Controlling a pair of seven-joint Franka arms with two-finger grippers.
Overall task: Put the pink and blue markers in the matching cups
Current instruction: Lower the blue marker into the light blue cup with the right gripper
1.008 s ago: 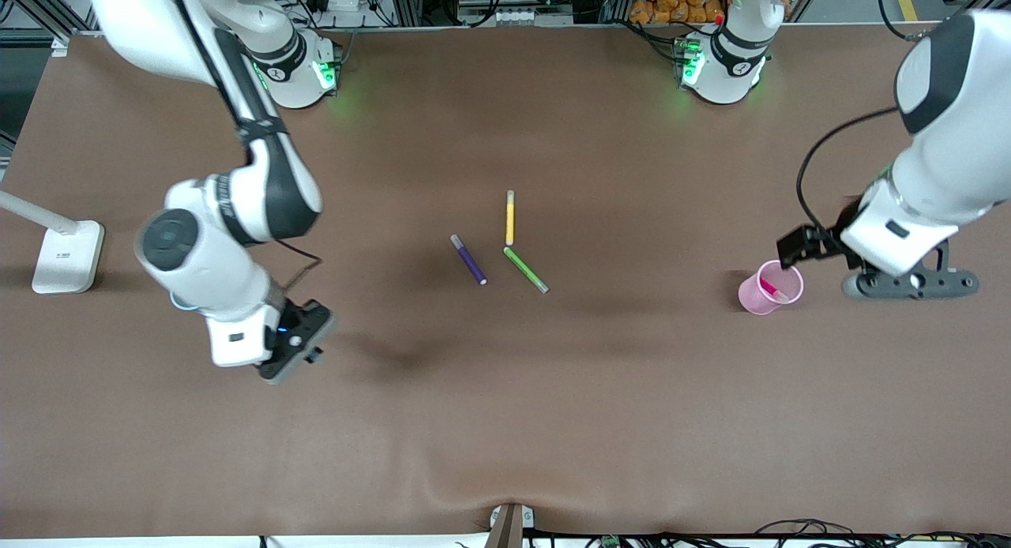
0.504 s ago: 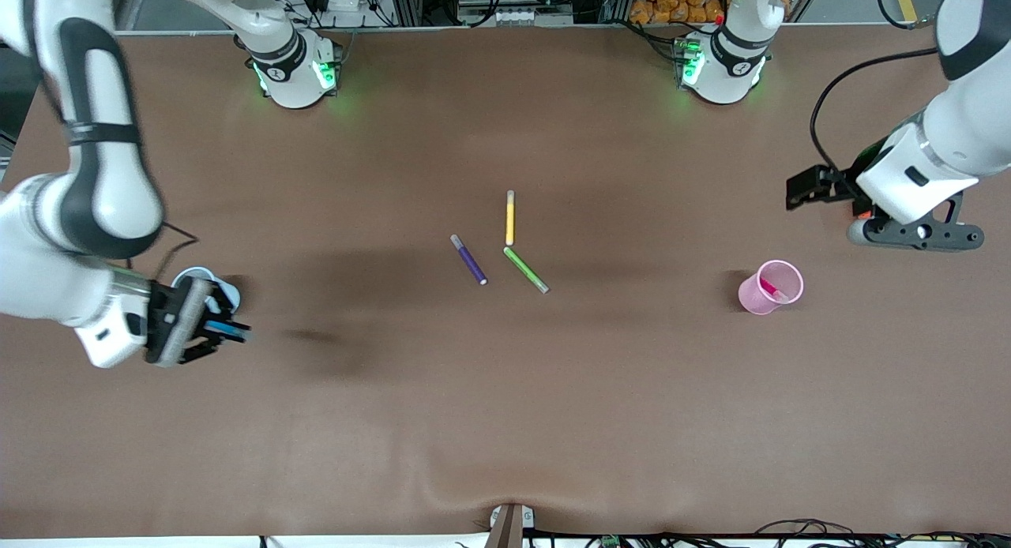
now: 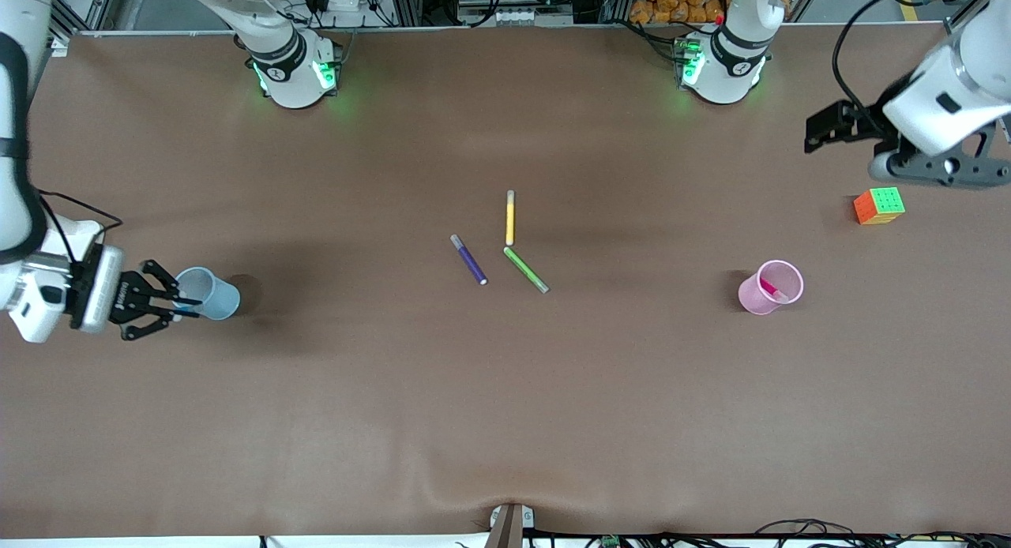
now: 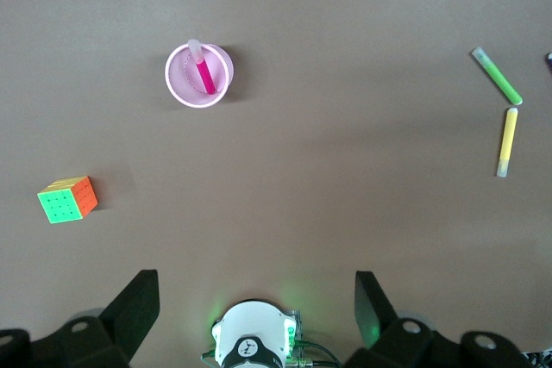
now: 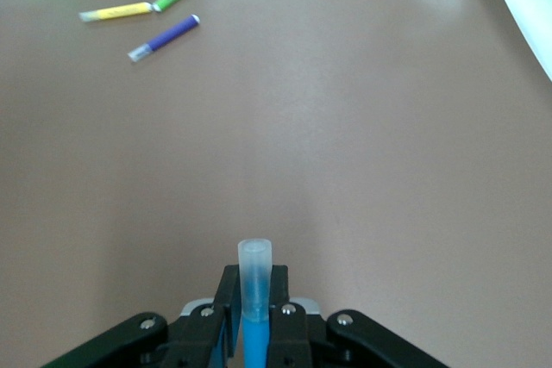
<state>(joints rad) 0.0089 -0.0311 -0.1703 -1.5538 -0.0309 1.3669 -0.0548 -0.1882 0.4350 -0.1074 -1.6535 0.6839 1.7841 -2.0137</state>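
Right hand [image 3: 170,301] pinches blue marker [image 5: 254,299] beside blue cup [image 3: 208,293] near surface's right-arm edge; tilted release risks tipping cup; pink marker [image 3: 769,288] in pink cup [image 3: 770,287]; left hand [image 3: 932,165] spread, waiting.

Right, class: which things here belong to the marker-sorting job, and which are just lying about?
Belongs to the job:
pink marker
pink cup
blue marker
blue cup

Just lying about:
purple pen
yellow pen
green pen
puzzle cube
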